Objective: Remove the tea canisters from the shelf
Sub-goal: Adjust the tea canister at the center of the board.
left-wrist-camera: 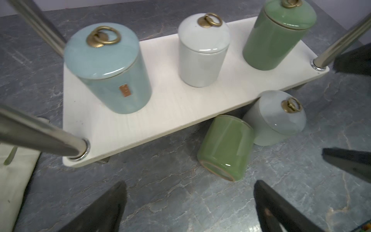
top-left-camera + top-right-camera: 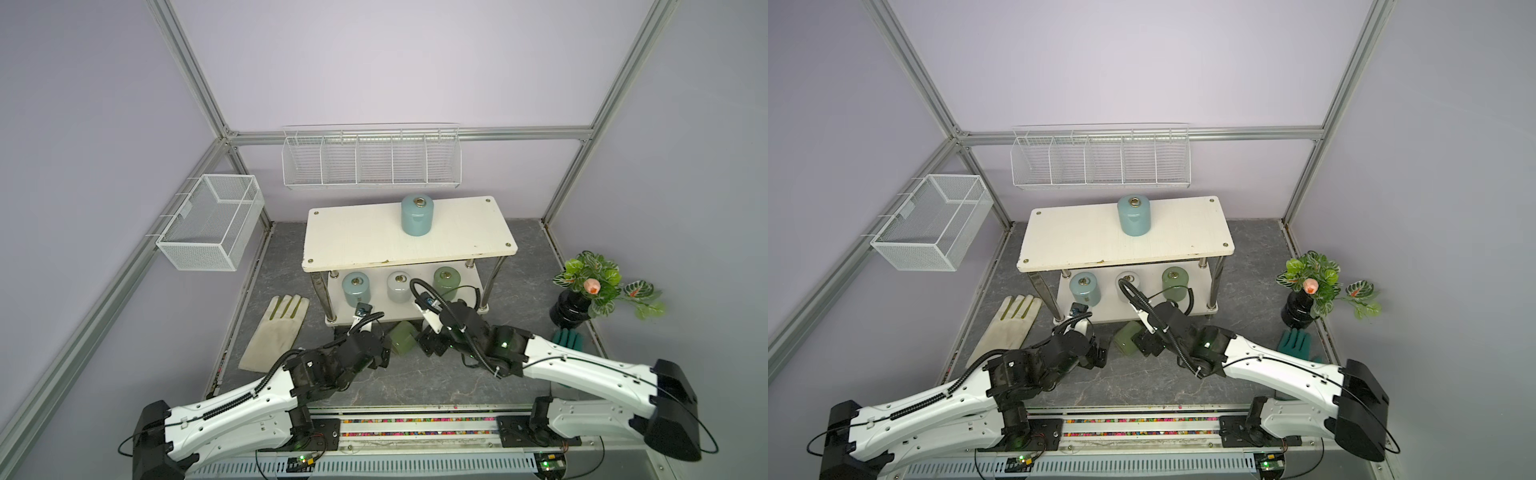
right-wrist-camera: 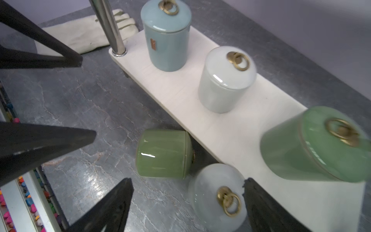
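I am holding my left gripper (image 1: 189,182) with its jaws spread wide and nothing between them, over the grey surface (image 1: 160,200) just in front of the shelf (image 2: 353,237). My right gripper (image 3: 188,179) is also standing open, its fingers straddling the white canister on the surface (image 3: 216,196); one finger (image 3: 261,202) is sitting just beside that canister's lid, and the other is well apart from it. That canister is standing upright at the front edge of the lower board (image 1: 180,104), right of the edge's middle. Just beside it, the fallen green canister (image 1: 224,148) is lying on its side with its lid pointing at the same edge and its base pointing towards me. Three are standing upright in a row on the lower board: the pale blue canister (image 1: 108,68) towards the left end, the white canister (image 1: 202,50) in the middle and the green canister (image 1: 277,34) towards the right end. On the top board, the second pale blue canister (image 2: 417,216) is standing upright near the back edge.
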Controlling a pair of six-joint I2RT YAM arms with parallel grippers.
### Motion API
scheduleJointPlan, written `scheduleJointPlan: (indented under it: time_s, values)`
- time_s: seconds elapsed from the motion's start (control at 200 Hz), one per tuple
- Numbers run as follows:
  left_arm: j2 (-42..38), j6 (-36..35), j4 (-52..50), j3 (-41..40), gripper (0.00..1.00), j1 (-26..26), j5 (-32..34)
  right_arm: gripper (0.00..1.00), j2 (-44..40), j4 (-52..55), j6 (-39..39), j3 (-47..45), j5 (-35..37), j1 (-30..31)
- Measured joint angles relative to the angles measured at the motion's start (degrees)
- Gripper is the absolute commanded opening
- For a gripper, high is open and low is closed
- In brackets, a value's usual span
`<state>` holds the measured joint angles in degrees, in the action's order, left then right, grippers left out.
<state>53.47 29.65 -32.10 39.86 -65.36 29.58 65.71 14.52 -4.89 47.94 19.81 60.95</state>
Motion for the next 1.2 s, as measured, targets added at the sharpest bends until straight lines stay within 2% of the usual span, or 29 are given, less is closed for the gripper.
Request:
scheduleJointPlan:
  time_s: [0.22,0.525,0.885,1.199]
  values:
    - [12.7,-4.1,-2.9,10.1,1.00,0.9,-4.4,0.89,-10.2,5.1,-2.4,-4.7,6.0,0.0]
    - [23.1,-9.4,-8.2,18.2,1.00,4.3,-11.9,0.89,-20.2,7.5,-3.2,-9.6,9.6,-0.3]
    - [34.7,-12.9,-10.3,22.1,1.00,4.7,-15.2,0.89,-23.9,7.0,-4.0,-13.6,10.2,-0.6]
    - [39.0,-13.9,-9.7,23.9,0.99,5.5,-16.2,0.89,-25.0,5.7,-4.1,-15.4,10.4,-1.2]
